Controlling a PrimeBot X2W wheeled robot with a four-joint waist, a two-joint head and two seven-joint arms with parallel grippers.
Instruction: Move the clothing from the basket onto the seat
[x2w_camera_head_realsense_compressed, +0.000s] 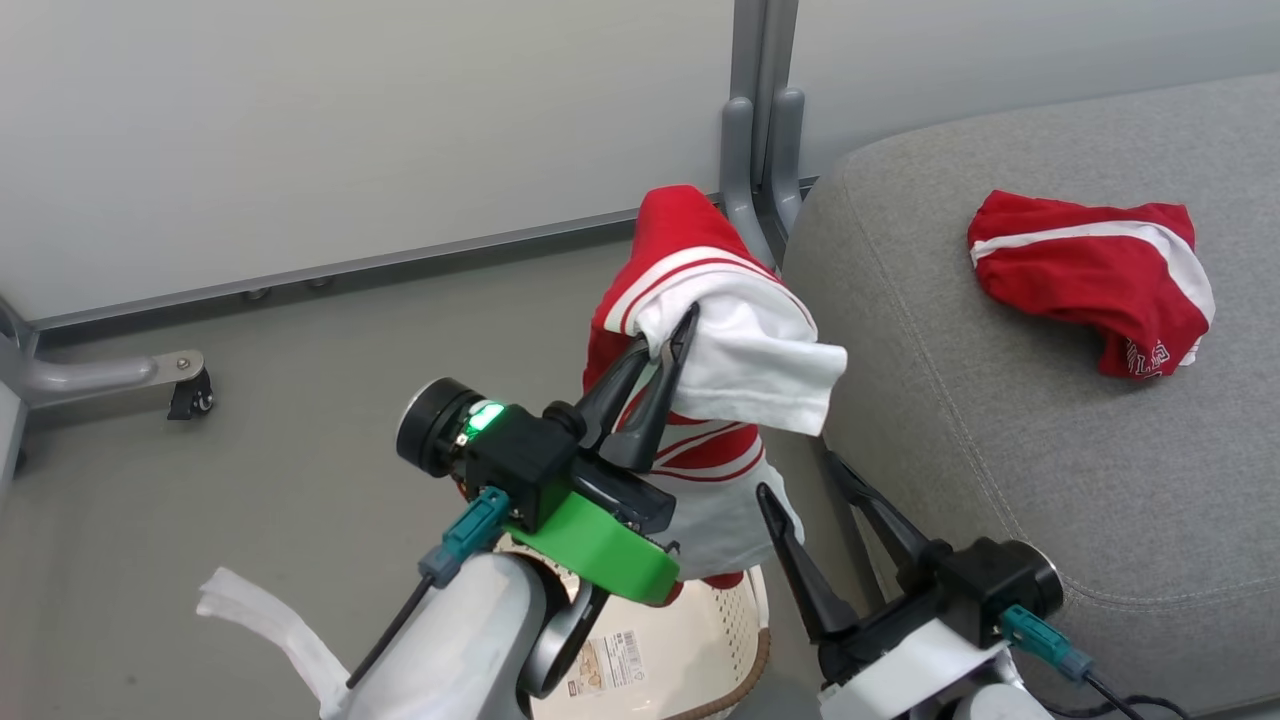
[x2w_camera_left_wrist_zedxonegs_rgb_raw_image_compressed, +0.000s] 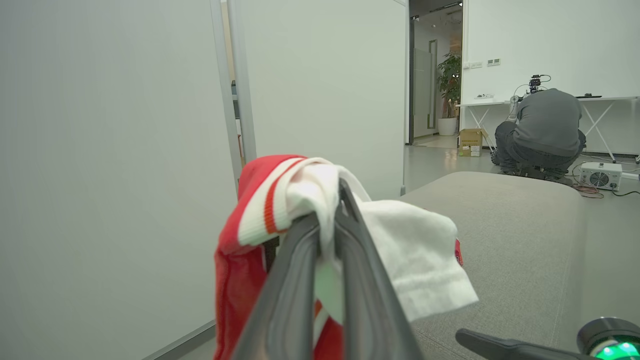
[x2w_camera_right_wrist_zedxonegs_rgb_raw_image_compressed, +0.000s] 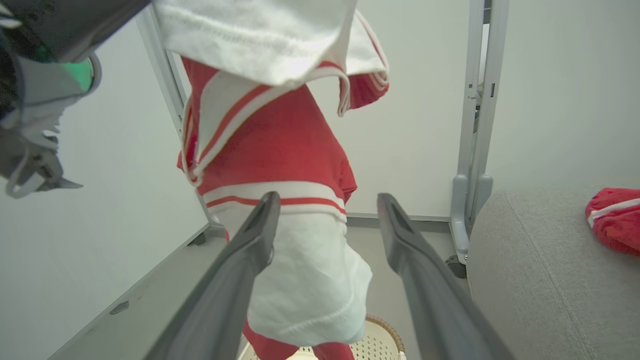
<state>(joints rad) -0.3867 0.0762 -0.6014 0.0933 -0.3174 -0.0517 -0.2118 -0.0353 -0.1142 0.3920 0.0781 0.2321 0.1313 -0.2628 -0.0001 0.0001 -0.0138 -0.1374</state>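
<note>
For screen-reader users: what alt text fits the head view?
The left gripper, shut on a red-and-white striped fabric garment, holds it over the cream perforated plastic basket. The open right gripper hovers near the grey upholstered seat, where a second red garment lies.

The seat (x2w_camera_head_realsense_compressed: 1050, 480) is mostly bare, tons of room this side of the red garment (x2w_camera_head_realsense_compressed: 1090, 275) lying on its far side. A grey partition post (x2w_camera_head_realsense_compressed: 765, 130) stands right at the seat's corner, and the hanging garment (x2w_camera_head_realsense_compressed: 750, 350) dangles before my right pincer (x2w_camera_head_realsense_compressed: 796, 475).
</note>
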